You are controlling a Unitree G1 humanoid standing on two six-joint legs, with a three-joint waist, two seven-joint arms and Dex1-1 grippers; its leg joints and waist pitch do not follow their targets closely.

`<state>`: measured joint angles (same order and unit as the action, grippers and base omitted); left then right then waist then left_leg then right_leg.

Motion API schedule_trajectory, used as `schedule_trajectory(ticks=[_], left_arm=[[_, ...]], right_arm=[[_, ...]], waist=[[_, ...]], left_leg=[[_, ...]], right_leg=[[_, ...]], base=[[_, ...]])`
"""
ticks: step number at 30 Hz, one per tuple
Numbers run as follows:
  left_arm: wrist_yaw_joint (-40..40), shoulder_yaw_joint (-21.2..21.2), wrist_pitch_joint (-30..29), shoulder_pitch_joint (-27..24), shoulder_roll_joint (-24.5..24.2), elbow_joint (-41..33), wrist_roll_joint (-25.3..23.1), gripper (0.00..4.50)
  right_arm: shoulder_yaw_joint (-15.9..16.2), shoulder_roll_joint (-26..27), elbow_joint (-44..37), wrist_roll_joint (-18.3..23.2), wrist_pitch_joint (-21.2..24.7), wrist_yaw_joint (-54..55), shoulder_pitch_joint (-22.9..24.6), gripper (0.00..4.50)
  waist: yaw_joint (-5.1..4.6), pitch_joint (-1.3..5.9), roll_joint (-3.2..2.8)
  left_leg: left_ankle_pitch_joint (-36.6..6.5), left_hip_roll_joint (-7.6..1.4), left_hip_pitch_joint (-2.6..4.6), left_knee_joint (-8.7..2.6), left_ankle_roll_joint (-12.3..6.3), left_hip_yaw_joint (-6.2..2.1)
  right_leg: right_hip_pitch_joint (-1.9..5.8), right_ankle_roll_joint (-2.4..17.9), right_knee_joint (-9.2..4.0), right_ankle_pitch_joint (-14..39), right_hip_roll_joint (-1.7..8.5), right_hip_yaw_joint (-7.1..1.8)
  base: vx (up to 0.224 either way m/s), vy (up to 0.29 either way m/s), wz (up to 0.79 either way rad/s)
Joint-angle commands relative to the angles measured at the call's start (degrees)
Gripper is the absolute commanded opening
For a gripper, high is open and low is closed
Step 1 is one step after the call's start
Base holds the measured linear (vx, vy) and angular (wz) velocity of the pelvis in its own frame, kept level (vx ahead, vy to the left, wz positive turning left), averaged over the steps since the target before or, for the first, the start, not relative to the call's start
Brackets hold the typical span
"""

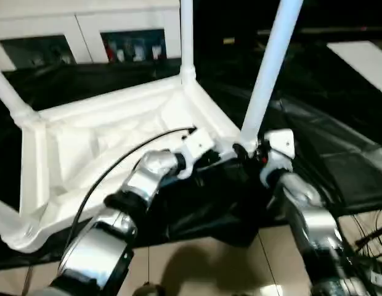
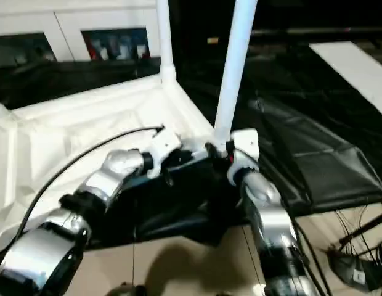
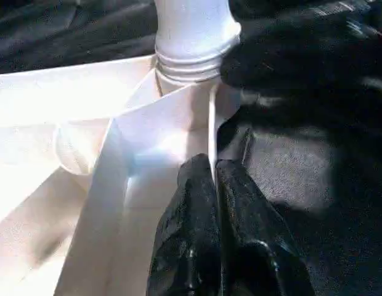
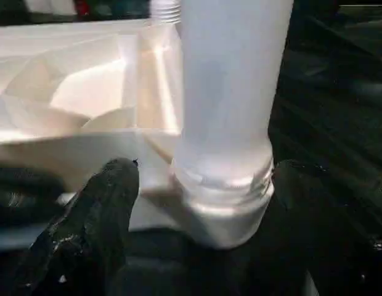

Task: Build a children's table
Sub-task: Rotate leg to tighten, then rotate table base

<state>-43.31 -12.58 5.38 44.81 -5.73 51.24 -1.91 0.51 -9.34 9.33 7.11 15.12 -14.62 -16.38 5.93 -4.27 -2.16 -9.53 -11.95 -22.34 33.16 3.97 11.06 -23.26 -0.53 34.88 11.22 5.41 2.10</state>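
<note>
- One white table top (image 1: 98, 142), lying underside up on the black sheet (image 1: 339, 154).
- Legs: four in the head views. One leg (image 1: 272, 68) stands at the near right corner, a second leg (image 1: 186, 37) at the far right corner, a third leg (image 1: 9, 95) at the far left corner, and what seems a fourth leg (image 1: 6, 219) at the near left corner, cut off by the picture's edge.
- Two grippers: left gripper (image 3: 214, 179), right gripper (image 4: 197, 185).
- One white cabinet (image 1: 86, 31), with two glass-fronted compartments visible.
</note>
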Motion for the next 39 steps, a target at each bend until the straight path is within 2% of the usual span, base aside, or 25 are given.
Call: schedule_trajectory(ticks=[1, 3, 4, 6, 7, 8, 9, 10, 12, 13, 16, 19, 21, 22, 23, 24, 25, 26, 29, 30, 31, 32, 35, 37, 39], left_arm=[[-4.5, 1.8, -2.1, -0.2, -1.6, -8.0, 3.3, 0.57], [-6.8, 2.2, -4.7, -1.5, -3.0, -12.1, 4.8, 0.66], [-9.4, 1.9, -8.1, -3.2, -4.9, -16.6, 5.8, 0.77], [-10.7, 1.7, -9.6, -3.9, -5.9, -18.5, 6.2, 0.88], [-14.6, 0.8, -14.7, -6.4, -9.0, -24.2, 7.6, 0.97], [-18.6, -0.4, -18.7, -9.0, -12.5, -29.9, 8.9, 1.02], [-21.4, -1.4, -22.0, -11.2, -15.5, -34.6, 10.2, 1.02], [-23.1, -2.0, -24.6, -12.9, -17.9, -38.3, 11.0, 1.32], [-24.1, -2.4, -26.2, -14.2, -19.9, -41.0, 11.3, 1.34], [-24.6, -2.7, -28.1, -15.6, -22.1, -43.7, 11.3, 1.4], [-24.5, -2.9, -30.5, -18.0, -25.2, -47.2, 10.0, 1.68], [-23.2, -2.5, -34.6, -21.9, -28.4, -52.8, 8.5, 1.85], [-22.8, -2.4, -35.2, -22.6, -28.7, -53.7, 8.2, 2.1], [-20.3, -2.2, -37.8, -24.1, -29.4, -56.3, 7.3, 2.15], [-18.9, -2.2, -38.8, -25.0, -29.6, -57.3, 6.8, 2.16], [-18.3, -2.2, -39.5, -25.5, -29.8, -58.0, 6.7, 2.2], [-17.7, -2.5, -40.1, -26.4, -30.1, -58.8, 6.3, 2.3], [-17.7, -2.5, -40.1, -26.4, -30.1, -58.8, 6.3, 2.43], [-16.1, -3.1, -40.6, -28.0, -30.7, -59.7, 4.5, 2.64], [-16.1, -3.1, -40.6, -28.0, -30.7, -59.7, 4.5, 2.74], [-13.8, -3.4, -40.9, -29.5, -31.6, -59.8, 2.1, 2.87], [-12.8, -3.3, -41.1, -29.9, -32.2, -59.8, 1.2, 2.97], [-11.6, -2.6, -41.2, -30.3, -32.8, -59.8, 0.3, 3.3], [-11.0, -2.5, -41.2, -30.4, -33.3, -59.4, -0.7, 3.3], [-10.6, -2.6, -41.3, -30.4, -33.6, -59.3, -1.1, 3.52]], right_arm=[[2.3, -1.1, -5.6, 0.2, 2.8, -1.9, 1.6, 3.83], [3.1, -1.7, -8.3, 0.7, 4.8, -3.0, 2.9, 3.83], [3.7, -2.2, -9.4, 0.9, 5.4, -4.0, 3.3, 3.83], [3.9, -2.3, -9.7, 0.9, 5.5, -4.4, 3.4, 3.83], [4.3, -2.6, -10.1, 1.0, 5.6, -5.3, 3.2, 3.83], [4.6, -2.5, -10.0, 1.4, 5.5, -6.3, 2.6, 3.83], [4.8, -2.4, -10.3, 1.9, 6.0, -6.9, 2.1, 3.83], [5.0, -2.3, -10.3, 2.2, 6.3, -7.5, 1.5, 3.83], [5.2, -2.3, -9.9, 2.3, 6.2, -8.0, 0.8, 3.83], [5.5, -2.3, -9.9, 2.6, 6.7, -8.7, 0.1, 3.83], [5.5, -2.1, -8.9, 3.3, 7.5, -9.7, -1.5, 3.83], [6.2, -1.9, -6.6, 4.5, 8.3, -13.0, -4.4, 3.83], [6.5, -1.8, -6.0, 4.7, 8.4, -13.9, -5.0, 3.83], [7.4, -1.8, -3.9, 4.0, 7.5, -14.8, -6.7, 3.83], [7.7, -1.4, -1.4, 3.2, 6.3, -14.8, -8.4, 3.83], [7.7, -1.3, -0.3, 2.9, 5.8, -14.8, -9.2, 3.83], [7.3, -0.6, 2.3, 2.4, 4.9, -13.8, -11.1, 3.83], [7.3, -0.6, 2.3, 2.4, 4.9, -13.8, -11.1, 3.83], [5.9, 0.9, 7.6, 2.0, 3.4, -11.3, -14.9, 3.83], [5.9, 0.9, 7.6, 2.0, 3.4, -11.3, -14.9, 3.83], [4.1, 2.1, 13.1, 2.0, 1.6, -8.6, -18.5, 3.83], [3.2, 2.5, 15.5, 2.1, 1.0, -7.6, -20.0, 3.83], [1.7, 2.8, 18.8, 2.5, -0.2, -6.3, -21.8, 3.83], [0.9, 2.6, 21.0, 2.5, -1.1, -5.0, -22.8, 3.83], [0.5, 2.5, 22.0, 2.4, -1.5, -4.4, -23.2, 3.83]], waist=[[0.2, 5.09, 0.77], [0.05, 4.85, 0.73], [-0.07, 4.8, 0.68], [-0.4, 4.67, 0.67], [-0.43, 4.76, 0.38], [-0.8, 4.66, 0.43], [-0.69, 4.84, 0.18], [-1.3, 4.73, 0.03], [-1.34, 4.7, -0.25], [-0.97, 4.61, 0.03], [-0.65, 4.43, -0.1], [-1.06, 4.55, 0.07], [-1.3, 4.64, -0.01], [-1.25, 4.79, 0.02], [-1.31, 4.73, 0.24], [-1.24, 4.71, 0.2], [-1.24, 4.73, 0.58], [-1.19, 4.7, 0.33], [-1.13, 4.98, 0.31], [-1.2, 4.92, 0.33], [-1.22, 4.89, 0.78], [-1.2, 4.95, 0.6], [-1.15, 4.91, 0.72], [-1.14, 5.01, 0.73], [-1.01, 4.95, 0.78]], left_leg=[[-6.3, -0.73, 1.07, -3.15, -3.52, -0.4], [-6.6, -0.74, 0.88, -3.25, -3.64, -0.39], [-7.2, -0.73, 0.96, -3.24, -3.54, -0.35], [-7.6, -0.6, 0.91, -3.28, -3.28, -0.26], [-8.1, -0.66, 1.12, -3.28, -2.74, -0.26], [-7.7, -0.63, 0.64, -3.45, -2.47, -0.38], [-8.0, -0.76, 1.1, -3.42, -2.01, -0.4], [-8.5, -0.79, 0.98, -3.69, -1.52, -0.5], [-9.8, -0.88, 1.65, -3.58, -0.91, -0.29], [-10.9, -0.9, 2.02, -3.64, -0.07, -0.09], [-11.2, -0.81, 1.83, -3.85, 0.95, -0.16], [-10.6, -0.71, 1.45, -3.9, 1.18, -0.45], [-10.2, -0.55, 1.59, -3.68, 1.16, -0.31], [-9.9, -0.65, 1.71, -3.54, 1.14, -0.25], [-9.3, -0.56, 1.51, -3.55, 0.95, -0.28], [-9.2, -0.51, 1.59, -3.49, 0.89, -0.24], [-8.6, -0.44, 1.49, -3.43, 0.63, -0.19], [-8.5, -0.44, 1.48, -3.41, 0.58, -0.23], [-7.5, -0.47, 1.67, -3.23, 0.69, -0.22], [-7.2, -0.37, 1.52, -3.26, 0.72, -0.27], [-7.5, -0.41, 1.38, -3.28, 0.67, -0.28], [-8.0, -0.39, 1.49, -3.23, 0.86, -0.29], [-9.0, -0.35, 1.59, -3.24, 1.36, -0.25], [-9.3, -0.35, 1.72, -3.2, 1.46, -0.23], [-10.0, -0.34, 1.69, -3.21, 1.76, -0.24]], right_leg=[[3.29, 13.2, -3.02, -1.6, 2.09, -1.43], [3.21, 13.3, -2.99, -1.3, 1.98, -1.37], [3.13, 13.2, -3.04, -0.4, 2.0, -1.41], [3.05, 13.0, -3.18, 1.4, 1.88, -1.42], [2.98, 12.9, -3.22, 2.4, 2.0, -1.52], [3.18, 12.7, -3.03, 2.4, 1.89, -1.49], [3.02, 12.7, -2.85, 2.4, 1.9, -1.44], [2.92, 12.4, -2.77, 3.7, 1.76, -1.44], [2.33, 12.7, -3.02, 4.4, 1.56, -1.55], [2.15, 12.7, -3.26, 5.6, 1.44, -1.61], [2.23, 11.8, -3.13, 6.5, 1.48, -1.6], [2.61, 10.9, -2.73, 5.2, 1.5, -1.53], [2.5, 10.9, -2.82, 5.0, 1.43, -1.59], [2.49, 11.4, -2.69, 4.0, 1.45, -1.63], [2.55, 11.7, -2.66, 3.3, 1.35, -1.55], [2.47, 11.8, -2.68, 3.5, 1.37, -1.58], [2.6, 12.0, -2.71, 3.4, 1.37, -1.61], [2.5, 12.2, -2.66, 3.8, 1.45, -1.6], [2.41, 11.9, -2.45, 3.2, 1.34, -1.59], [2.5, 11.9, -2.41, 2.8, 1.25, -1.55], [2.49, 11.9, -2.35, 3.0, 1.33, -1.54], [2.4, 11.9, -2.31, 3.7, 1.35, -1.5], [2.41, 11.2, -2.46, 5.0, 1.31, -1.57], [2.23, 11.3, -2.41, 4.7, 1.27, -1.54], [2.22, 11.3, -2.45, 5.4, 1.28, -1.53]], base=[[0.0, 0.0, 0.0], [0.0, 0.0, 0.0], [0.0, 0.0, 0.0], [0.0, 0.0, 0.0], [0.0, 0.0, 0.0], [0.0, 0.0, 0.0], [0.0, 0.0, 0.0], [0.0, 0.0, 0.0], [0.0, 0.0, 0.0], [0.0, 0.0, 0.0], [0.0, 0.0, 0.0], [0.0, 0.0, 0.0], [0.0, 0.0, 0.0], [0.0, 0.0, 0.0], [0.0, 0.0, 0.0], [0.0, 0.0, 0.0], [0.0, 0.0, 0.0], [0.0, 0.0, 0.0], [0.0, 0.0, 0.0], [0.0, 0.0, 0.0], [0.0, 0.0, 0.0], [0.0, 0.0, 0.0], [0.0, 0.0, 0.0], [0.0, 0.0, 0.0], [0.0, 0.0, 0.0]])
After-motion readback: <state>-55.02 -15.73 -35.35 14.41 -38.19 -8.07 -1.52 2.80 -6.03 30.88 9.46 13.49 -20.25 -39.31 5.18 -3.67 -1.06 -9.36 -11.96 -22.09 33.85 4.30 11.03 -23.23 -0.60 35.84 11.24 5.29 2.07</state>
